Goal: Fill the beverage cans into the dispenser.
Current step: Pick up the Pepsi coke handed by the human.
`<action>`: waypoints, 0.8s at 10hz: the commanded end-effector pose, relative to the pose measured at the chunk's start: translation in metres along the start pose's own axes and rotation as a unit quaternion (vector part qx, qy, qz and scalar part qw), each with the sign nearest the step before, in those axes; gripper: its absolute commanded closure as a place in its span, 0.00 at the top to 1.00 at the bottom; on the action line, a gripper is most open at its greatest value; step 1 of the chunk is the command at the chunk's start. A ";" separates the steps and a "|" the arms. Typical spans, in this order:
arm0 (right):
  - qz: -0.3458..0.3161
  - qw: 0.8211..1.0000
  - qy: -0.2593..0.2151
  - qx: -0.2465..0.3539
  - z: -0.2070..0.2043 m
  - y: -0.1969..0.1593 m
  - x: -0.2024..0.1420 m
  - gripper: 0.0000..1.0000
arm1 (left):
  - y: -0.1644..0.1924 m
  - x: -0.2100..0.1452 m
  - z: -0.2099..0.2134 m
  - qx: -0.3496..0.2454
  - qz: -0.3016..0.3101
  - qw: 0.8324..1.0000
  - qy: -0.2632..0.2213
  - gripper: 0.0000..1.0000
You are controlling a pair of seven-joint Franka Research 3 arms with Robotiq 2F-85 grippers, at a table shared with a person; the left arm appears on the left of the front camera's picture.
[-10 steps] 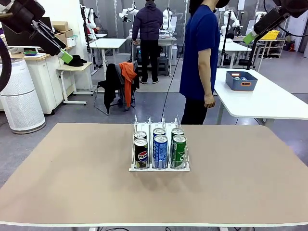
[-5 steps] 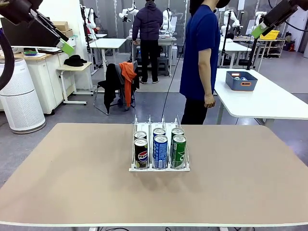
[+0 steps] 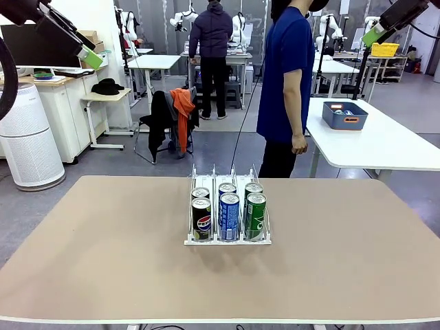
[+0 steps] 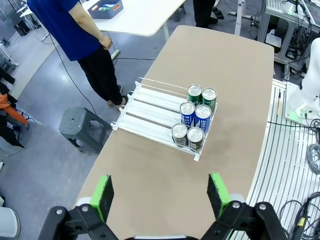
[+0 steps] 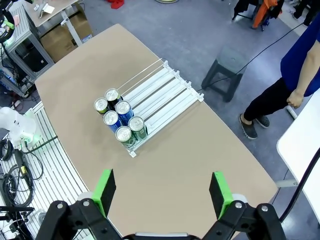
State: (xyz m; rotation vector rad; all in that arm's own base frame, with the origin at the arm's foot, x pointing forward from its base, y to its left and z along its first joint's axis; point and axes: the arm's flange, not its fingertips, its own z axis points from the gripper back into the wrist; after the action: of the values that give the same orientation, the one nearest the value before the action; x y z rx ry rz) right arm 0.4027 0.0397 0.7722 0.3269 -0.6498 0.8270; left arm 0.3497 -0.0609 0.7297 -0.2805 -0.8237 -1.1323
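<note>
Both arms pull up & away, L gripper (image 3: pixel 89 57) & R gripper (image 3: pixel 375 34) wide open, empty, w/ six slim black, blue & green aluminium cans (image 3: pixel 228 214) in clear plastic three-lane rack (image 3: pixel 214 176) at centre of tan table (image 3: pixel 103 261), so filling looks done.

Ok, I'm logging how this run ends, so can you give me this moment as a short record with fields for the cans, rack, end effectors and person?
dispenser: clear three-lane rack, middle of the table
black cans: two, front view's left lane, near end
blue cans: two, middle lane, near end
green cans: two, right lane, near end
left end effector: open, empty, high above the table
right end effector: open, empty, high above the table
person: standing at the far side, not touching the table
</note>
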 end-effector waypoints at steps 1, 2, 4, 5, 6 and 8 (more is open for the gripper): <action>-0.002 1.000 0.000 0.001 0.000 0.000 -0.001 1.00 | 0.000 0.000 0.000 0.000 0.000 1.000 0.000 1.00; 0.000 1.000 0.000 0.000 0.000 0.000 0.000 1.00 | 0.002 0.006 0.004 -0.002 0.004 1.000 -0.005 1.00; 0.007 1.000 -0.001 0.018 -0.001 -0.002 0.004 1.00 | 0.007 0.018 0.012 -0.008 0.011 1.000 -0.016 1.00; 0.012 1.000 -0.002 0.009 -0.002 -0.002 0.006 1.00 | 0.010 0.022 0.015 -0.003 0.011 1.000 -0.015 1.00; 0.011 1.000 -0.008 -0.007 -0.001 -0.002 0.007 1.00 | 0.009 0.024 0.016 0.001 0.007 1.000 -0.019 1.00; 0.009 1.000 -0.022 -0.017 -0.001 -0.005 0.006 1.00 | 0.011 0.020 0.013 -0.013 0.002 1.000 -0.028 1.00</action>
State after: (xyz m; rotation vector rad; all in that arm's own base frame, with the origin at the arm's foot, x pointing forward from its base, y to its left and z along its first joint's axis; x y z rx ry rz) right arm 0.4063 0.0430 0.7772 0.3148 -0.6715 0.8263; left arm 0.3550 -0.0631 0.7585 -0.2893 -0.8638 -1.1248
